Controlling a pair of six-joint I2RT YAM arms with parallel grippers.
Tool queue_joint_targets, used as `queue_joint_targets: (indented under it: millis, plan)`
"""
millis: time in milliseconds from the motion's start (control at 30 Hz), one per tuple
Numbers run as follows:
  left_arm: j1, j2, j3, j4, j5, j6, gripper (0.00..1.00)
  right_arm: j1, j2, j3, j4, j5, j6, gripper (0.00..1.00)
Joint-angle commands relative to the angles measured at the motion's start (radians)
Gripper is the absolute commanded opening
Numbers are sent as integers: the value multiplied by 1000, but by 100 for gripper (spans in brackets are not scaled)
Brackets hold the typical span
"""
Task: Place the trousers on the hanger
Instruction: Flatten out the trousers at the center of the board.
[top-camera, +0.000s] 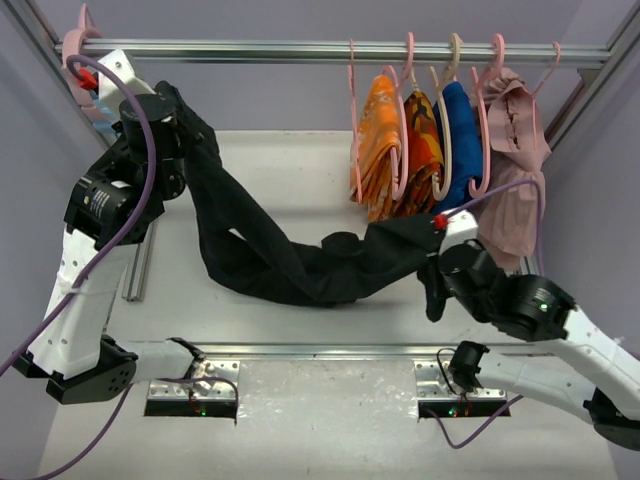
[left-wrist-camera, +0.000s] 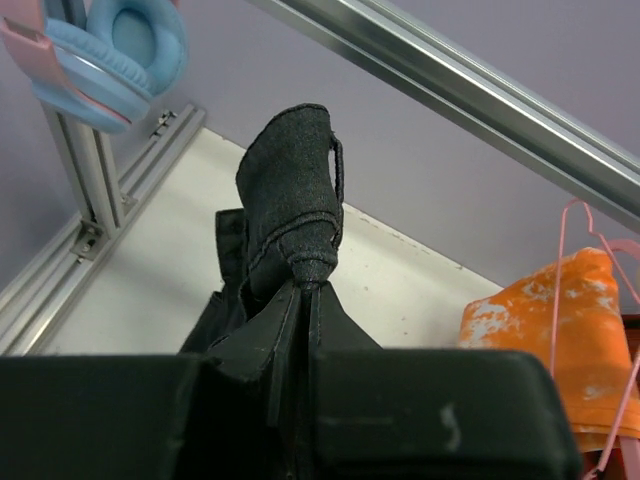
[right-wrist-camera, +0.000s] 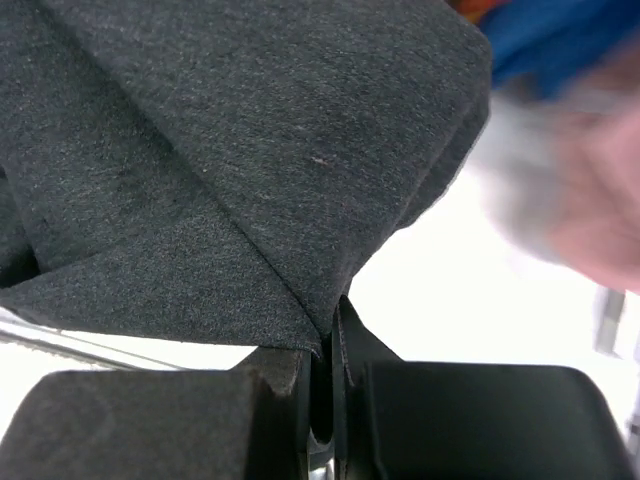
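Grips the trousers at both ends — left pincer clamped on a seamed edge at 10 o'clock, right pincer on a fold at 3 o'clock — soft, limp cloth sagging toward the table, likely safest held by thick seams.

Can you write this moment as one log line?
left gripper: shut on trousers | right gripper: shut on trousers | trousers: sagging between both arms

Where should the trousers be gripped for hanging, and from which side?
The two ends, since they are long and limp: left gripper shut on the belt-loop end from the left, right gripper on a folded edge from the right. The trousers sag between, middle free to drape.
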Motion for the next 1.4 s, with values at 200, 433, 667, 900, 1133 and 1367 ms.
queue_joint_targets:
  millis: [200,433,667,900,1133,1367]
  plan:
    - [5,27,6,33,80,-244,0,1,45,219,-379,125,33,1]
    - [21,92,-276,49,8,-371,0,-25,237,132,-292,163,-16,6]
    - [112,289,-268,105,65,-375,0,-378,468,30,27,-36,-265,0]
    - [135,598,56,117,249,-139,61,-530,498,21,136,-108,-212,88]
    - [135,489,-92,202,473,-10,100,-307,215,-54,271,-368,-191,92]
    - [137,186,-572,380,557,-97,100,-68,184,-236,527,-768,-248,84]
